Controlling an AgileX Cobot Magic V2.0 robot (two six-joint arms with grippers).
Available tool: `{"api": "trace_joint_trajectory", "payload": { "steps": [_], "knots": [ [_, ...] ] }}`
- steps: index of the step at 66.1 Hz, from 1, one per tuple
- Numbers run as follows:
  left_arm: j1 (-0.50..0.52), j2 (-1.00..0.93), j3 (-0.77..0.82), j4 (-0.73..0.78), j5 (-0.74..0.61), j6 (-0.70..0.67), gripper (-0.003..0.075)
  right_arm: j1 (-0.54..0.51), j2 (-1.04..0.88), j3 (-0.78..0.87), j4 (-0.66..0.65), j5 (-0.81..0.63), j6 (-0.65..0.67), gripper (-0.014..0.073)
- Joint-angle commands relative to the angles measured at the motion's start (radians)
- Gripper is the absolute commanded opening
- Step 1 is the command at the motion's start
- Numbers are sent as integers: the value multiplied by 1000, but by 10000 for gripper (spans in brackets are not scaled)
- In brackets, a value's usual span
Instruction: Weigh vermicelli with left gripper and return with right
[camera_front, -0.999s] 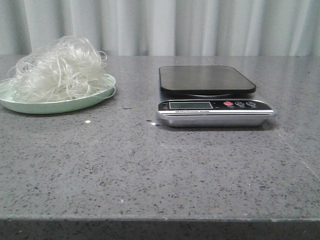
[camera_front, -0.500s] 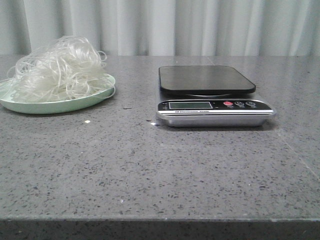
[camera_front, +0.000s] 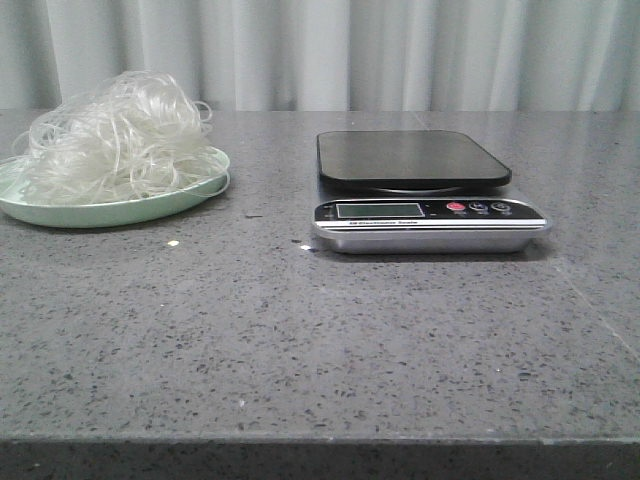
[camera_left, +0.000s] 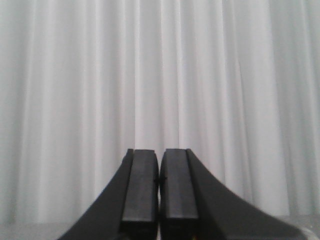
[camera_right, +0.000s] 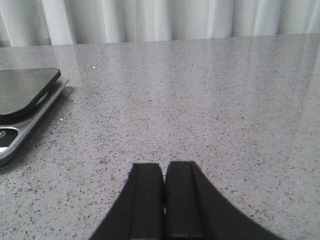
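The vermicelli (camera_front: 112, 138), a loose whitish tangle of thin strands, lies piled on a pale green plate (camera_front: 120, 210) at the far left of the table in the front view. The scale (camera_front: 428, 190), with a black platform and silver base, stands right of centre with nothing on it; its corner also shows in the right wrist view (camera_right: 20, 105). My left gripper (camera_left: 159, 152) is shut and empty, facing only the white curtain. My right gripper (camera_right: 164, 167) is shut and empty, low over bare table right of the scale. Neither gripper shows in the front view.
The grey speckled table (camera_front: 300, 340) runs from the front edge to a white curtain (camera_front: 330, 50) at the back. Two small white specks (camera_front: 173, 243) lie on the table between plate and scale.
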Motion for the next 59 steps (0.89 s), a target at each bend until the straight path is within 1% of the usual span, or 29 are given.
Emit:
{"api": "trace_joint_trajectory", "payload": {
  "steps": [1, 6, 16, 22, 25, 29, 33, 34, 35, 36, 37, 38, 39, 44, 45, 46, 47, 48, 51, 52, 53, 59],
  "knots": [
    [2, 6, -197, -6, 50, -5, 136, -6, -16, -8, -9, -82, -2, 151],
    [2, 75, -365, -6, 197, -5, 136, -6, -16, -8, -9, -82, -2, 151],
    [2, 241, -614, -6, 353, -5, 137, -6, -16, -8, -9, -82, -2, 151],
    [2, 371, -725, -6, 444, -5, 155, -6, -16, -8, -9, -82, -2, 151],
    [2, 427, -773, -6, 487, -5, 194, -6, -16, -8, -9, -82, -2, 151],
    [2, 513, -825, -8, 545, -5, 278, -6, -16, -8, -9, -82, -2, 151],
    [2, 605, -867, -52, 575, -5, 388, -6, -16, -8, -9, -82, -2, 151],
    [2, 623, -876, -61, 580, -5, 425, -6, -16, -8, -9, -82, -2, 151],
    [2, 676, -903, -93, 593, -5, 488, -6, -16, -8, -9, -82, -2, 151],
    [2, 676, -903, -93, 593, -5, 488, -6, -16, -8, -9, -82, -2, 151],
    [2, 718, -917, -113, 602, -5, 519, -6, -16, -8, -9, -82, -2, 151],
    [2, 718, -917, -113, 602, -5, 519, -6, -16, -8, -9, -82, -2, 151],
    [2, 750, -934, -134, 620, -5, 545, -6, -16, -8, -9, -82, -2, 151],
    [2, 814, -974, -144, 677, -5, 561, -6, -16, -8, -9, -82, -2, 151],
    [0, 844, -996, -147, 711, -5, 561, -6, -16, -8, -9, -82, -2, 151],
    [0, 844, -996, -147, 711, -5, 561, -6, -16, -8, -9, -82, -2, 151],
    [-4, 873, -1026, -156, 755, -5, 561, -6, -16, -8, -9, -82, -2, 151],
    [-4, 873, -1026, -156, 755, -5, 561, -6, -16, -8, -9, -82, -2, 151],
    [-26, 940, -1081, -179, 832, -1, 563, -6, -16, -8, -9, -82, -2, 151],
    [-26, 940, -1081, -179, 832, -1, 563, -6, -16, -8, -9, -82, -2, 151],
    [-37, 969, -1116, -191, 869, 4, 564, -6, -16, -8, -9, -82, -2, 151],
    [-86, 1065, -1210, -264, 980, 72, 571, -6, -16, -8, -9, -82, -2, 151]
  ]
}}
